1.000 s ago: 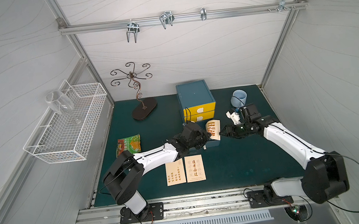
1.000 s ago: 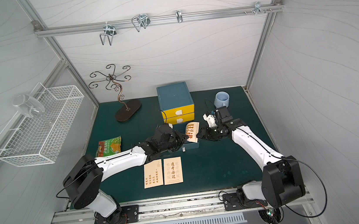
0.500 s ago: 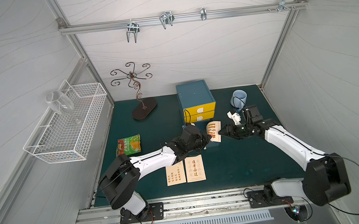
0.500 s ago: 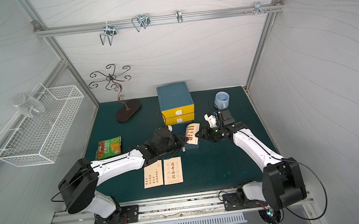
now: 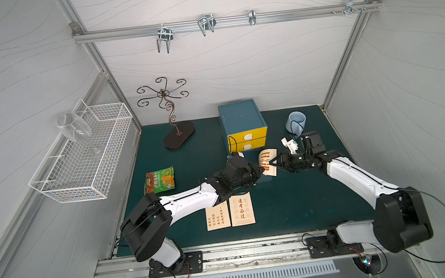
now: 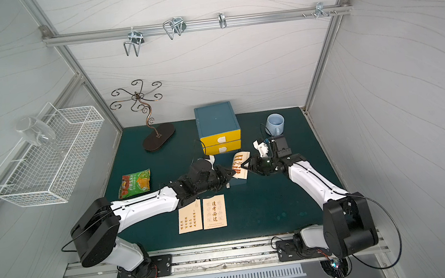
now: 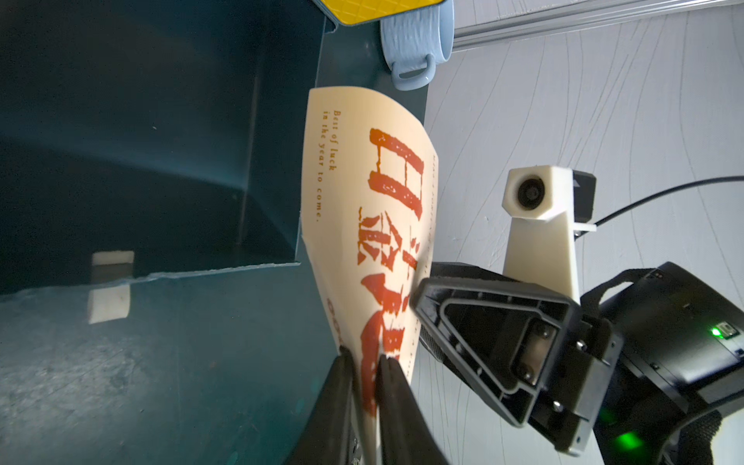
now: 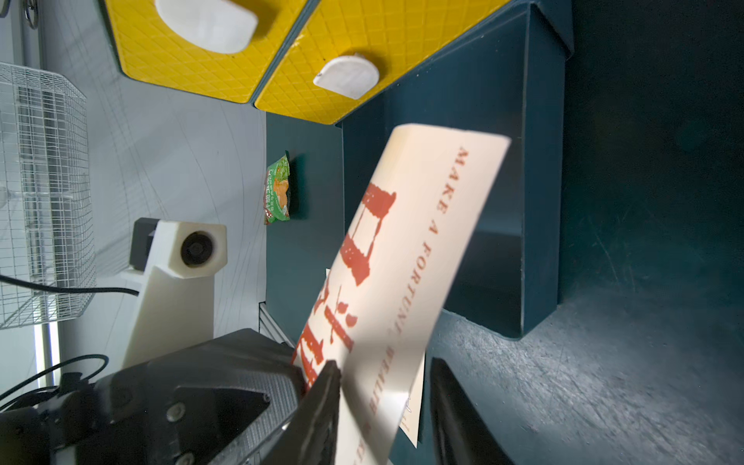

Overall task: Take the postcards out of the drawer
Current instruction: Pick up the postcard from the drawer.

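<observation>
Bendy cream card [image 7: 362, 193] with big rust-red characters is pinched at one end by the left hand [image 7: 364, 358], whose thin black fingers are squeezed tight on it. The right hand [image 8: 384, 362] straddles its other edge, fingers apart. Only the left holds it over the boxy teal drawer [image 7: 273, 181]. Two more cards [image 5: 229, 213] lie flat on the felt-like worktop [image 5: 292, 200], just in front of the left hand.

The cream postcard [image 7: 342, 161] bears bold red-orange characters; the drawer fronts [image 8: 402, 52] are yellow, diamond-quilted; the bench [image 5: 292, 194] is dark green.
</observation>
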Tool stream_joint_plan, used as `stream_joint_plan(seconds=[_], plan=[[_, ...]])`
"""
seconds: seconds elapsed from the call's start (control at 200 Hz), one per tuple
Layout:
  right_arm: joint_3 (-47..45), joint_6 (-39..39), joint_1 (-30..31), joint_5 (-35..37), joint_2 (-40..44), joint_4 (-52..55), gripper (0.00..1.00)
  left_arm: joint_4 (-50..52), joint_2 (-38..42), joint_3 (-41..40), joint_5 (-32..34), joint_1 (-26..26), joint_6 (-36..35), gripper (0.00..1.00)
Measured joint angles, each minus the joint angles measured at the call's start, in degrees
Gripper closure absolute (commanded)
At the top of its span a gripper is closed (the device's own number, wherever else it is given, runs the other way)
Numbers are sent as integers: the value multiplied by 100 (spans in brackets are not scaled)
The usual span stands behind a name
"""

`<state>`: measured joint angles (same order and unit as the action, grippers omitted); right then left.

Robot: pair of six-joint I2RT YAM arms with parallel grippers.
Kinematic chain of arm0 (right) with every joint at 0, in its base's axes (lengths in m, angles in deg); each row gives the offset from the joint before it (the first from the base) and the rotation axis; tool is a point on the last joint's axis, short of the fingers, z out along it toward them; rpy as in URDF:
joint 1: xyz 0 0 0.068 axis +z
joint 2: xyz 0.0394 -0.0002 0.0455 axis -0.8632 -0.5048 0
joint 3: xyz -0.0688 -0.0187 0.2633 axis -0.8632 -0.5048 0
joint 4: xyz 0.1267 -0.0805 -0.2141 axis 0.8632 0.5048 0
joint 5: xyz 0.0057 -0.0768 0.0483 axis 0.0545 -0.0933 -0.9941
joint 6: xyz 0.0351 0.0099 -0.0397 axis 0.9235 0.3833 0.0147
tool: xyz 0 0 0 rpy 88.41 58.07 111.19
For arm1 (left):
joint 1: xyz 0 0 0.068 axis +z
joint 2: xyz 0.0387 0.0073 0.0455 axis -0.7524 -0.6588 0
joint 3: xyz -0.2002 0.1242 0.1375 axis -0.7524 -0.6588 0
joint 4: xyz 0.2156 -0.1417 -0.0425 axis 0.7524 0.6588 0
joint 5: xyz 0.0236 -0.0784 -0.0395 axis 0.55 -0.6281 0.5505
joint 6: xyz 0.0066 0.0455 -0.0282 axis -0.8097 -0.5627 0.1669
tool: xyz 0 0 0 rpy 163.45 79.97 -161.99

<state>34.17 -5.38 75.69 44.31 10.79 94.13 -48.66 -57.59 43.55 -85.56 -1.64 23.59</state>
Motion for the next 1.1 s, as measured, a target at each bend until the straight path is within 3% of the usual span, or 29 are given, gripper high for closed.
stream_joint_plan(seconds=[0.075, 0.16, 0.23, 0.31, 0.5, 0.725, 0.9, 1.101], plan=[[-4, 101, -4, -85, -22, -149, 81, -22, 0, 0, -37, 0, 9, 77], [-11, 190, -22, -177, -28, -328, 92, -20, 0, -17, -92, 0, 7, 63], [-17, 245, -48, -205, -24, -407, 97, -31, 0, -44, -155, -4, -13, 48], [-22, 258, -103, -223, 0, -372, 100, -68, 15, -61, -212, -11, -28, 40], [-22, 223, -505, -544, 551, -85, 100, 223, 654, -393, -278, 22, -417, 31], [-101, 557, -1222, -1561, 1438, -122, 100, 214, 1624, -667, -348, 225, -1051, 16], [-354, 1281, -1443, -2286, 1572, -675, 100, -636, 1475, -789, -1231, 459, -1436, 14], [-409, 2063, -1449, -2761, 1585, -1379, 100, -1209, 909, -251, -2356, 485, -1665, 13]])
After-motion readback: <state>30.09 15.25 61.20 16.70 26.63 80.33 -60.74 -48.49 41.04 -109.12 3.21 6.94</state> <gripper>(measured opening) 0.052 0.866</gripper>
